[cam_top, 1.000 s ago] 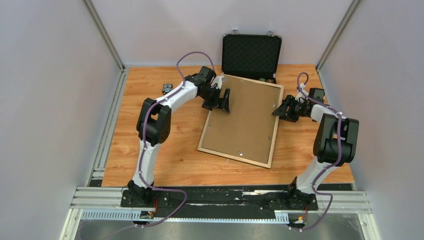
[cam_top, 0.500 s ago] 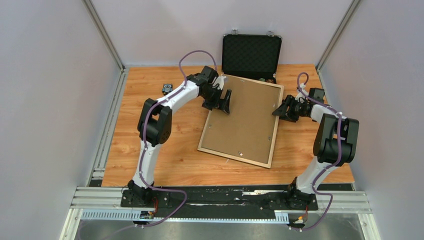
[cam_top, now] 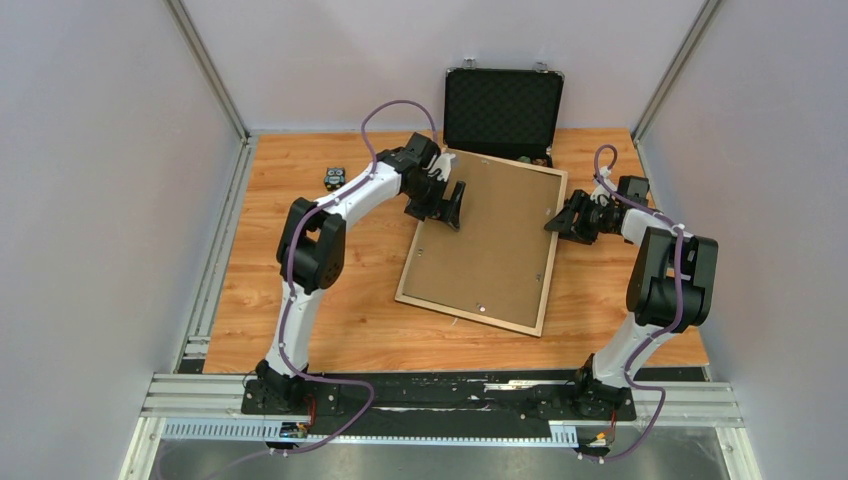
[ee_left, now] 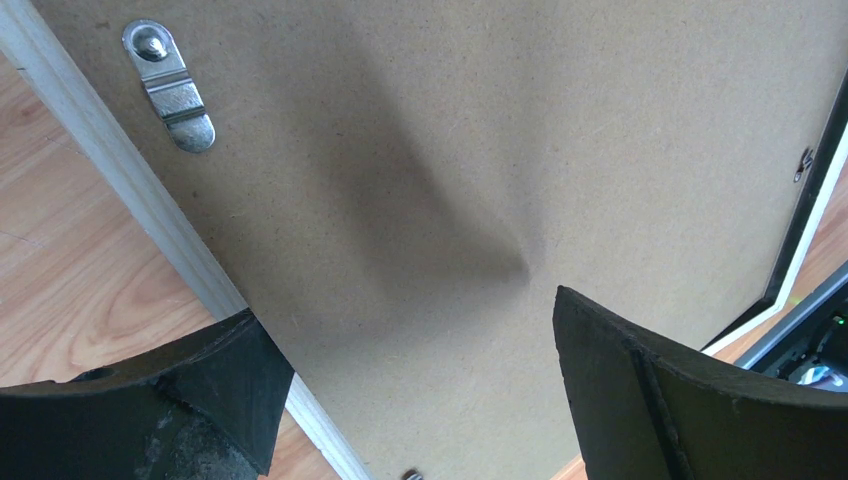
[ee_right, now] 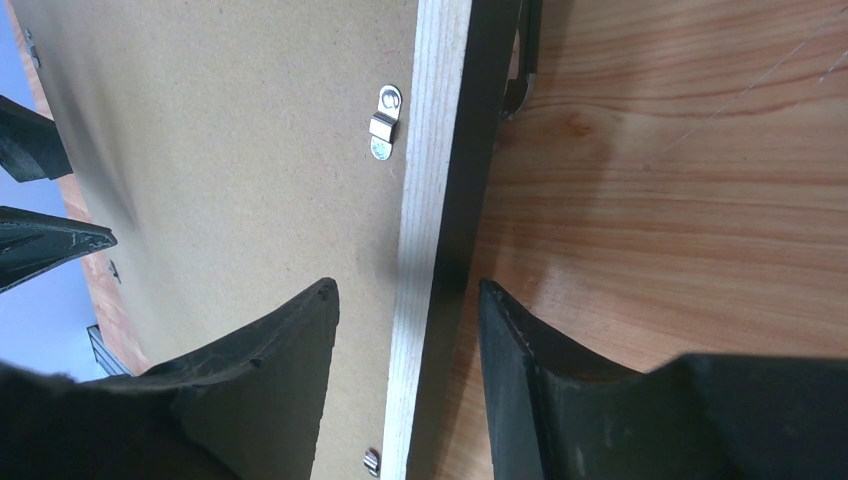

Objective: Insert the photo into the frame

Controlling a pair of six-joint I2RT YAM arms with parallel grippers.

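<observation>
- The wooden counter (cam_top: 333,352) carries everything.
- The frame (ee_right: 425,200) lies back side up in the middle of it, with a brown backing panel (cam_top: 490,240) inside its rails.
- A black case (cam_top: 502,105) stands open at the far edge.
- My left tool (ee_left: 415,345) hangs released above the panel's far left part.
- My right tool (ee_right: 408,290) straddles the frame's right rail; I cannot tell if it is clamping it.

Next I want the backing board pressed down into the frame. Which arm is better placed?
Left. The left gripper hangs open directly over the backing board, while the right gripper straddles the right rail of the frame at the edge.
</observation>
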